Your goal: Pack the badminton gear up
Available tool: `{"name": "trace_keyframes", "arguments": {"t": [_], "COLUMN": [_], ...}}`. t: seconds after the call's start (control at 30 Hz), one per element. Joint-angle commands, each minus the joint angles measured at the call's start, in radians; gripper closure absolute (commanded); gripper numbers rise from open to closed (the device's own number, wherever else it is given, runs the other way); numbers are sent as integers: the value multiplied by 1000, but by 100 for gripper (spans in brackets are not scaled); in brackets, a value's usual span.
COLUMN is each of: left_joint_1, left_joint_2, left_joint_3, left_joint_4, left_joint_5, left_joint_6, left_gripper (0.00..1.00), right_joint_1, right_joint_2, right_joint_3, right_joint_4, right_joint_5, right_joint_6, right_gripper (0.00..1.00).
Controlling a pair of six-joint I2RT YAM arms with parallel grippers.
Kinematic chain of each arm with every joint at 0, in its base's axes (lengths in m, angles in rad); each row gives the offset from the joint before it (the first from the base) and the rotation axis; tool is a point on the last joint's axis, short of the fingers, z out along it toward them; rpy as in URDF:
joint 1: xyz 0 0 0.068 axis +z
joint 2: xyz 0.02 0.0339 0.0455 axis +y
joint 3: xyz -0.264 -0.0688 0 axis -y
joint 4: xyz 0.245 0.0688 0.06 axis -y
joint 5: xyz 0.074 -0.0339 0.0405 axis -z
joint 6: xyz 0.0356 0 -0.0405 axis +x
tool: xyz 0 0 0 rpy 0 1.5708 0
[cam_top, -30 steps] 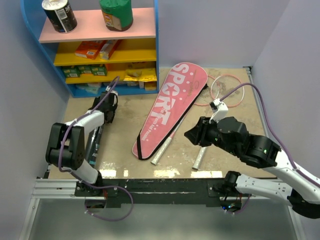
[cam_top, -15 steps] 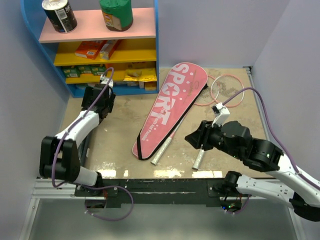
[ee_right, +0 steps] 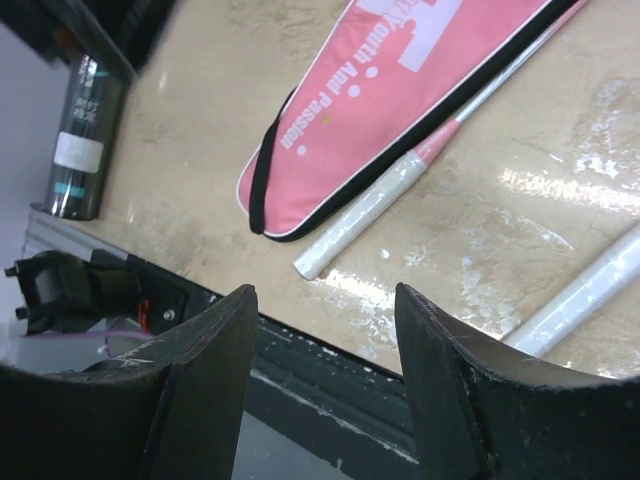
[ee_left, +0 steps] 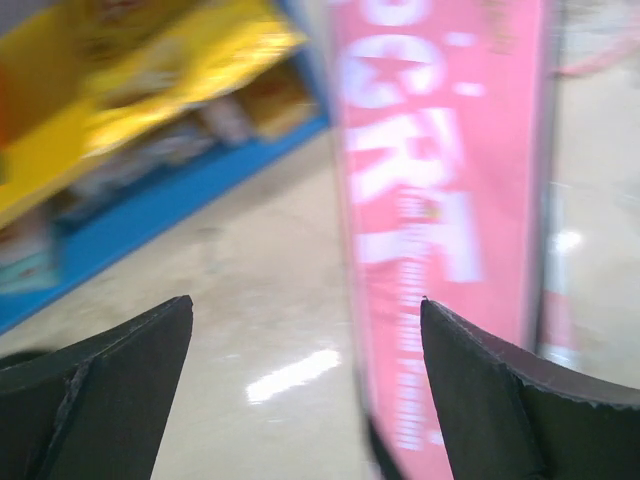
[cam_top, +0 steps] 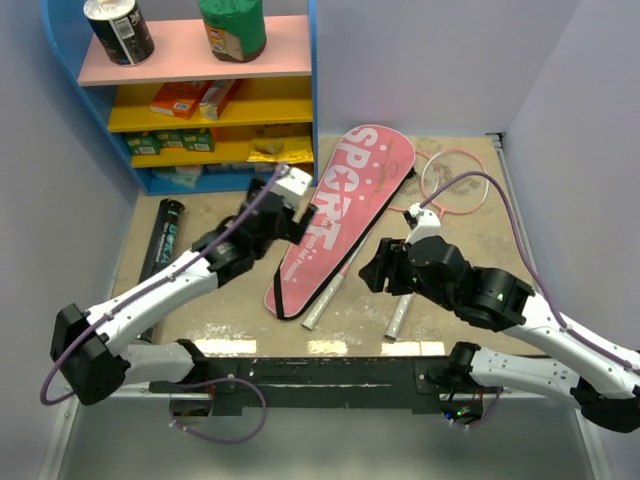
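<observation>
Your left hand (ee_left: 307, 300), wide and empty, is leaving the long black tube (cam_top: 163, 235) for the pink racket-shaped fabric cover (cam_top: 345, 205) while your right hand (ee_right: 325, 290) is widening, also empty, so packing is only starting.

Left gripper (ee_left: 307, 305) spread wide, right gripper (ee_right: 322, 297) parted, both empty
</observation>
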Motion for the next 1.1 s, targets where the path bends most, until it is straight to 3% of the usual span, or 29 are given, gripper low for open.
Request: {"name": "trace_keyframes", "arguments": {"t": [0.0,0.13,0.3,0.43,0.67,1.07], "left_joint_1": [-242,-333,-331,-308,-230,-206], "left_joint_2": [128,396,565,672,713,740], "left_joint_3": [87,190,264,319,304,211], "left_joint_4": [-48,-75,-52,-21,45,126], "left_joint_5": [-18,-104,-96,-87,22,125], "left_joint_6": [-124,-99,-98,-82,-82,-113], "left_gripper": [0,0,0,0,1,8], "right_joint_1": [-19,-91,-291,-356,-372,-375], "right_joint_2": [12,11,-46,-64,-63,-44], "right_joint_3": [-4,-26,-96,-139,-199,-230], "right_joint_4": [-3,-19,-17,-10,15,47], "right_joint_5": [115,133,86,89,64,40], "right_joint_6": [35,44,6,-5,6,15], "right_gripper": [37,37,37,39,48,53]}}
